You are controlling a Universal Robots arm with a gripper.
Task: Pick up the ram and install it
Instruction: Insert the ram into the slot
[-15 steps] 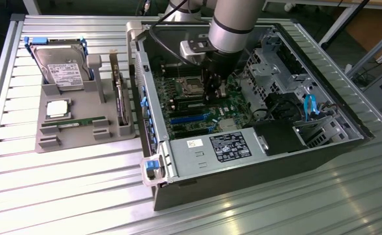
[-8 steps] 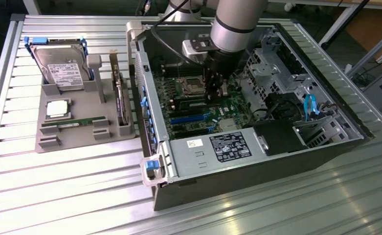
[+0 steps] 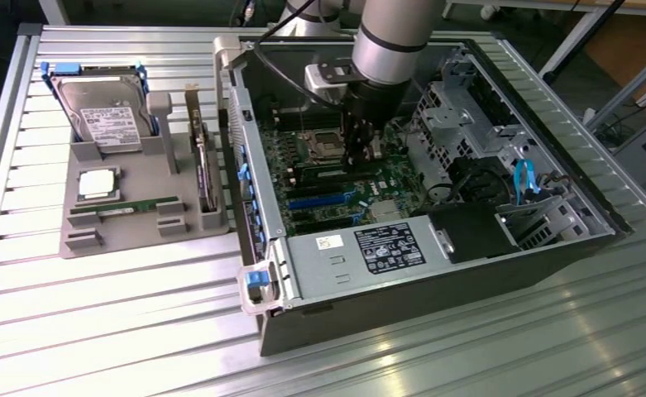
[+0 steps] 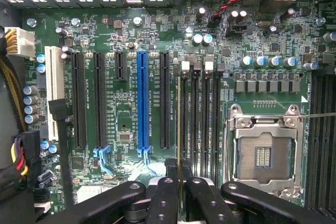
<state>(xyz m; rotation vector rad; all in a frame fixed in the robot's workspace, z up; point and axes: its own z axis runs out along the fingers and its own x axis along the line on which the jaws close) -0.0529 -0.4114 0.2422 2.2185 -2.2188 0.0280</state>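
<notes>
Gripper (image 4: 180,195) clamps the ram (image 4: 180,129) edge-on between its fingers (image 4: 163,203), held upright over the motherboard's (image 4: 126,103) memory slots (image 4: 202,119), beside the empty processor socket (image 4: 264,153). Board lettering unreadable.

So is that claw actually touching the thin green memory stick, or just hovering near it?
Touching. In the wrist view the gripper has its black fingers closed on the ram, seen edge-on as a thin line running up from between them.

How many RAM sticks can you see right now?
2. One ram lies on the grey tray; the other ram stands edge-on in the gripper at the memory slots. More may be hidden.
</notes>
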